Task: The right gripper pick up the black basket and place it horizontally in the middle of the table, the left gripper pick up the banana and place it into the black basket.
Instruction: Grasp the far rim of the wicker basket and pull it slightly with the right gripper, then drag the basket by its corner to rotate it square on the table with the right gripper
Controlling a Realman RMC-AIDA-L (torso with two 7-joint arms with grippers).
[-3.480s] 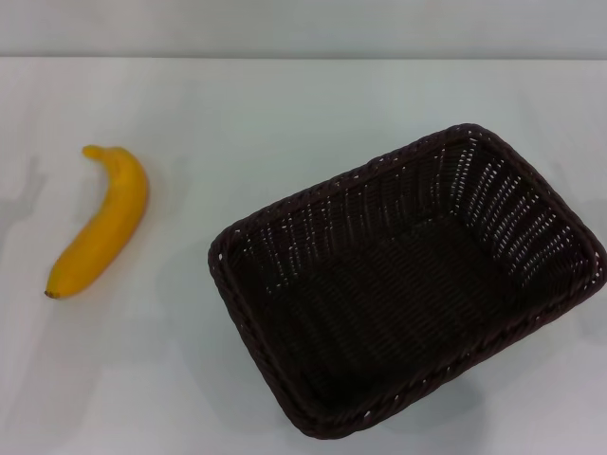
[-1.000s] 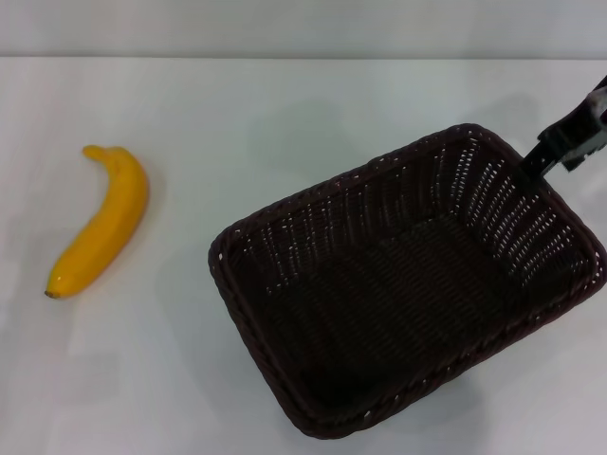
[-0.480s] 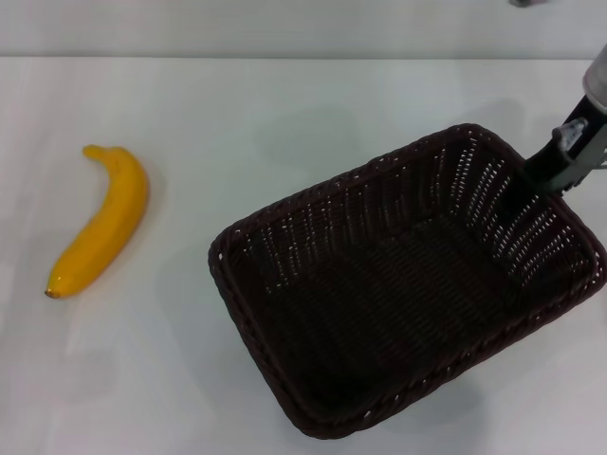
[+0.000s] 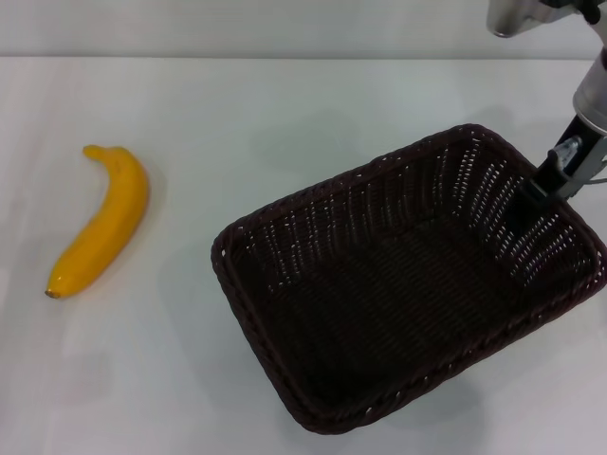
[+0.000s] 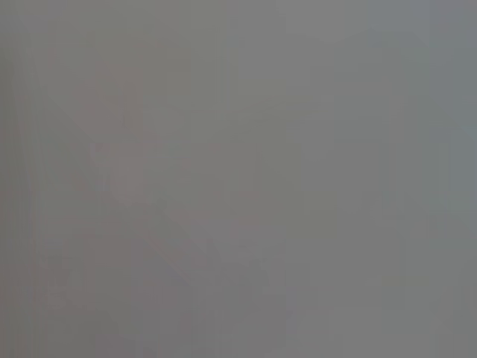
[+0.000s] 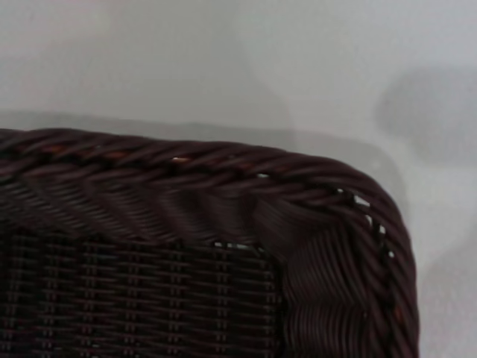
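The black basket point(image 4: 313, 223) sits skewed on the white table point(image 4: 285, 104), right of the middle, and is empty. My right gripper point(image 4: 542, 185) reaches down from the upper right to the basket's far right rim, with its black tip against the inside of that wall. The right wrist view shows one rounded corner of the basket's braided rim point(image 6: 186, 160) close up, with the table point(image 6: 313, 67) beyond it. The banana point(image 4: 102, 220) lies on the table at the far left, apart from the basket. The left gripper is out of view, and the left wrist view is blank grey.
Part of the right arm's grey housing point(image 4: 517, 14) shows at the top right corner. The table's far edge point(image 4: 285, 57) runs across the top of the head view.
The right arm has come into view from the right edge and its gripper has moved down to the basket's far right rim. The banana has not moved.
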